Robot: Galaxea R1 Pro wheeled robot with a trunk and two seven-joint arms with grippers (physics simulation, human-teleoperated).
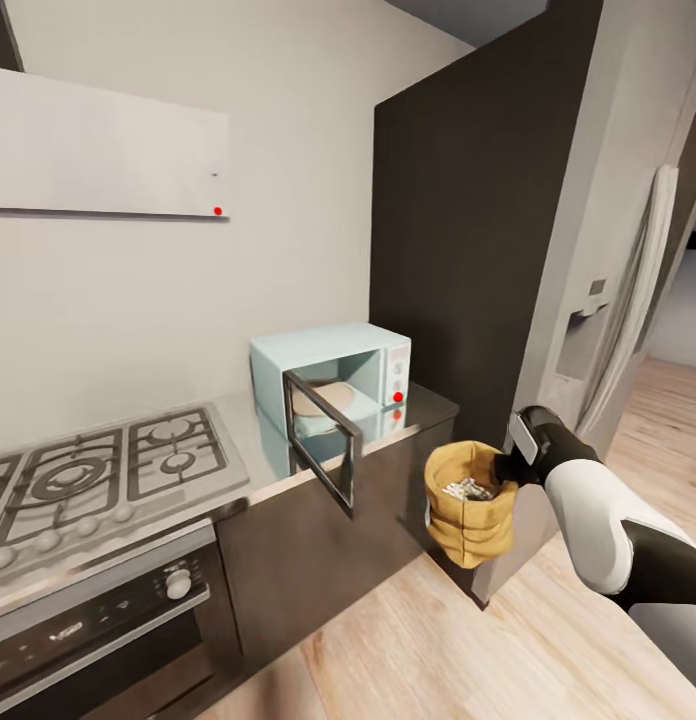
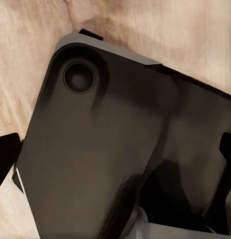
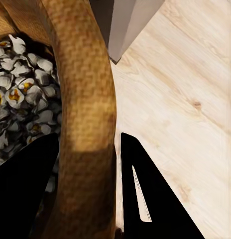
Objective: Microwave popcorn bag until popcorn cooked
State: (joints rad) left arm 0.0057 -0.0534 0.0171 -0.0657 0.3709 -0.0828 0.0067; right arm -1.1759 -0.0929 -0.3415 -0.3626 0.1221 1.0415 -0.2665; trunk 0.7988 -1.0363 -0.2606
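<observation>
The tan-brown popcorn bag hangs in the air in front of the counter's right end, above the wood floor. My right gripper is shut on its rolled rim. In the right wrist view the rim runs between the two dark fingers, and whitish popcorn fills the sack. The mint-blue microwave stands on the steel countertop, up and left of the bag, with its dark glass door swung open toward me. My left gripper hangs open over my dark base.
A gas hob and an oven lie left of the microwave. A tall dark cabinet rises right behind the microwave, with a grey fridge beyond it. Wood floor spreads below the bag.
</observation>
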